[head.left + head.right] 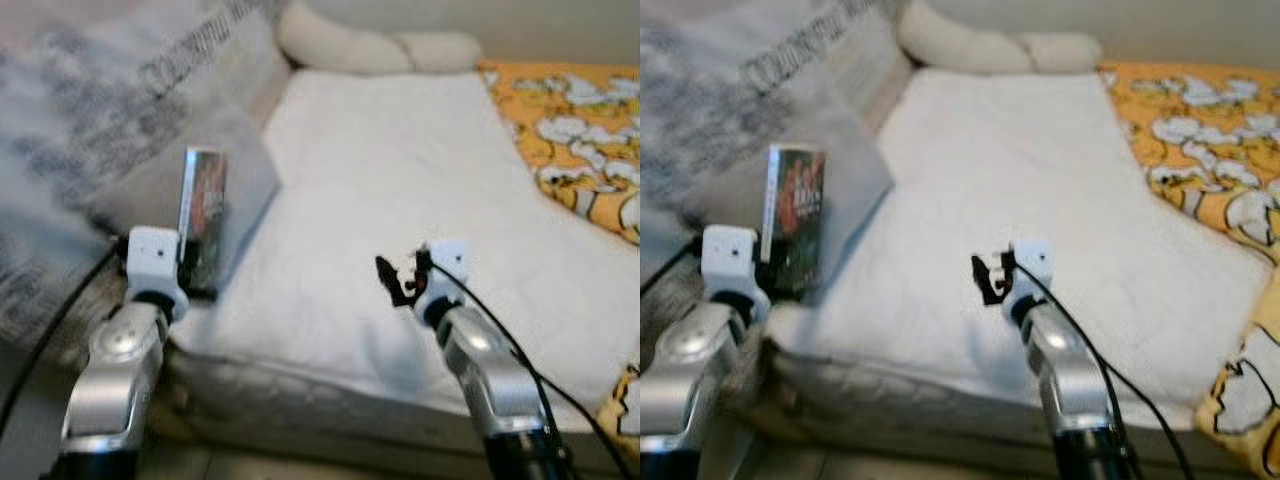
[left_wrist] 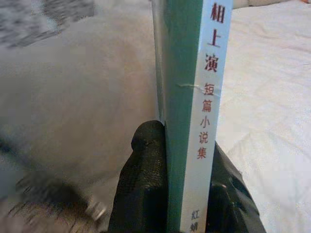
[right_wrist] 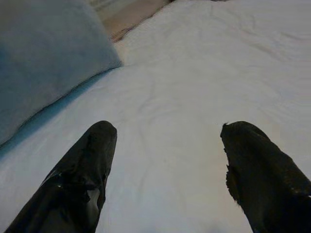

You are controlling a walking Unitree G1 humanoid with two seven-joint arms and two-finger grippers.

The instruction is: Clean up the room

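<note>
Left gripper point(image 2: 187, 187): pinching an upright book point(image 1: 203, 215) at the bed's point(image 1: 400, 200) near left edge.
Right gripper point(image 3: 167, 165): spread, empty, above the bed.

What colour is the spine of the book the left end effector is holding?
The book has a white spine with red characters beside a green cover, clearest in the left wrist view.

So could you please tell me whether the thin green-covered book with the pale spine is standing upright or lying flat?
Upright: the green book stands on end, pinched between the left gripper's black fingers, above the white mattress.
</note>
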